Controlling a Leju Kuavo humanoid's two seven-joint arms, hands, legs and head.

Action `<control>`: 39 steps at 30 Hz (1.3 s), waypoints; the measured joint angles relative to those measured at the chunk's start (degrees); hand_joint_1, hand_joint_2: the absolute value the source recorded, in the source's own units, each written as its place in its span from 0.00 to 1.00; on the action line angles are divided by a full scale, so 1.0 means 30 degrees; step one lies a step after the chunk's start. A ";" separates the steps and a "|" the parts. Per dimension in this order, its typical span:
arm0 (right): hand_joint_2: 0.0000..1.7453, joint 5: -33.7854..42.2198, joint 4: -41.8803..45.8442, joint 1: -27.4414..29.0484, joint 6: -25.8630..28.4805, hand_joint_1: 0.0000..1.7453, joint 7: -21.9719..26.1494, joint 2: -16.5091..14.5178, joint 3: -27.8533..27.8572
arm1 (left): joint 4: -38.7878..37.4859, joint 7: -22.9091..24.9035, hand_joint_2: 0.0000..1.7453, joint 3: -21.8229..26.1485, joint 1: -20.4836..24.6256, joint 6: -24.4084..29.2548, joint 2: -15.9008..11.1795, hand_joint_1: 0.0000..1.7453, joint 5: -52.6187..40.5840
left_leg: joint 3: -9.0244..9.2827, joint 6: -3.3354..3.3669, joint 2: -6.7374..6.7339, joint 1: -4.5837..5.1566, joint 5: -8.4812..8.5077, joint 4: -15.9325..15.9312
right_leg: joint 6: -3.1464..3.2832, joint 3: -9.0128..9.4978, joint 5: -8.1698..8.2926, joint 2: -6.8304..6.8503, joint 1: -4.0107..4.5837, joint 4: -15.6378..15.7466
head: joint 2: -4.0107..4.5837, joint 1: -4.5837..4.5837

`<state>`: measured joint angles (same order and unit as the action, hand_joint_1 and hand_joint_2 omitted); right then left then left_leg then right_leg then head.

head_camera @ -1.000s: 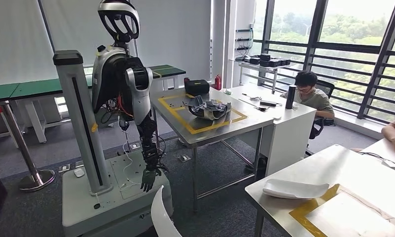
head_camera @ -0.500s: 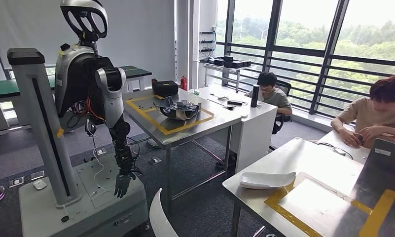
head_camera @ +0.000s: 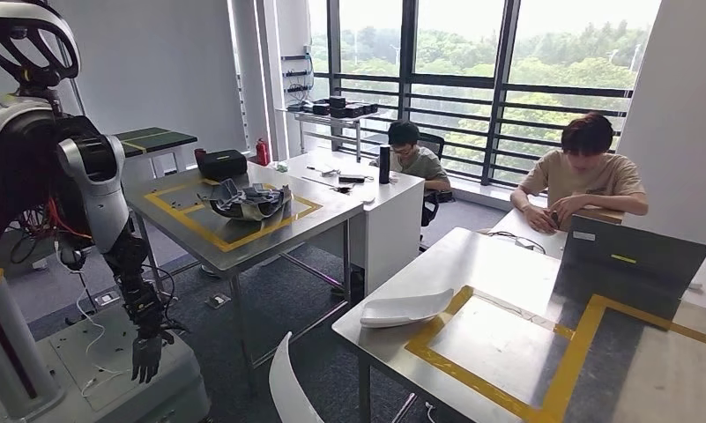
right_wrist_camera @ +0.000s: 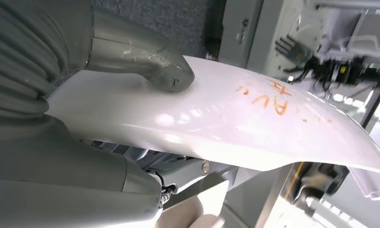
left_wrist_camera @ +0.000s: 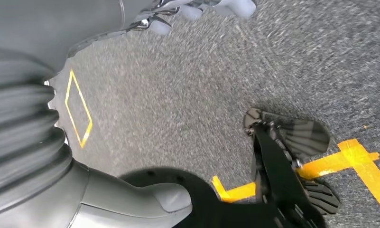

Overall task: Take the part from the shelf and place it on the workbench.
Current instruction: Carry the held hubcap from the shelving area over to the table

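carrying step, i judge: your right hand (right_wrist_camera: 145,78) grips the white curved plastic part (right_wrist_camera: 235,118), thumb pressed on top. left hand (left_wrist_camera: 197,9): open and empty. next, approach the steel desk with yellow tape (head_camera: 508,352) and lower it there.

Steel workbench (head_camera: 499,273) with yellow tape outline, white curved part (head_camera: 405,309) lying at its edge
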<state>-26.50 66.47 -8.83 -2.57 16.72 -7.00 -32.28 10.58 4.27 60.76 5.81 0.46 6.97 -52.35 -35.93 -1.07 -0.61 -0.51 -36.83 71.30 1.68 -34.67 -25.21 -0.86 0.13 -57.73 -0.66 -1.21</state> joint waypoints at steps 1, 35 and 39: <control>1.00 -0.0046 0.0000 -0.0004 0.0007 1.00 -0.0011 0.0000 0.0000 | -0.0002 0.0011 1.00 0.0000 -0.0025 0.0000 -0.0011 0.00 0.0000 | -0.0463 -0.0025 0.0088 -0.0011 -0.0149 0.0818 | 0.0003 0.0000 -0.0005 -0.0274 -0.0006 -0.0020 | 0.0000 0.0000; 1.00 -0.6901 -1.1794 -1.6416 0.4933 1.00 -0.8597 0.3964 0.6980 | -0.0038 0.1315 1.00 -0.0949 0.1160 -0.0685 0.0044 0.00 -0.2211 | 0.1037 0.0558 -0.0506 0.0225 0.2806 -0.3856 | -0.0697 -0.0336 -0.0002 0.0529 0.0091 -0.0419 | 0.0000 0.0095; 1.00 -0.7519 -1.3556 -1.6870 0.4703 1.00 -0.9452 0.5011 0.7361 | -0.0038 0.1373 1.00 -0.1144 0.1237 -0.0796 0.0040 0.00 -0.2368 | 0.1082 0.0518 -0.0527 0.0223 0.2804 -0.3888 | -0.0674 -0.0321 -0.0010 0.0507 0.0083 -0.0423 | 0.0000 0.0095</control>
<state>-49.06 25.80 -59.44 11.54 -11.63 8.03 -10.20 10.47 8.39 57.33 9.52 -1.93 7.09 -59.45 -32.69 0.48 -2.19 0.16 -28.41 59.63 -0.34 -35.63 -25.24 0.66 0.38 -59.00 -0.66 -0.93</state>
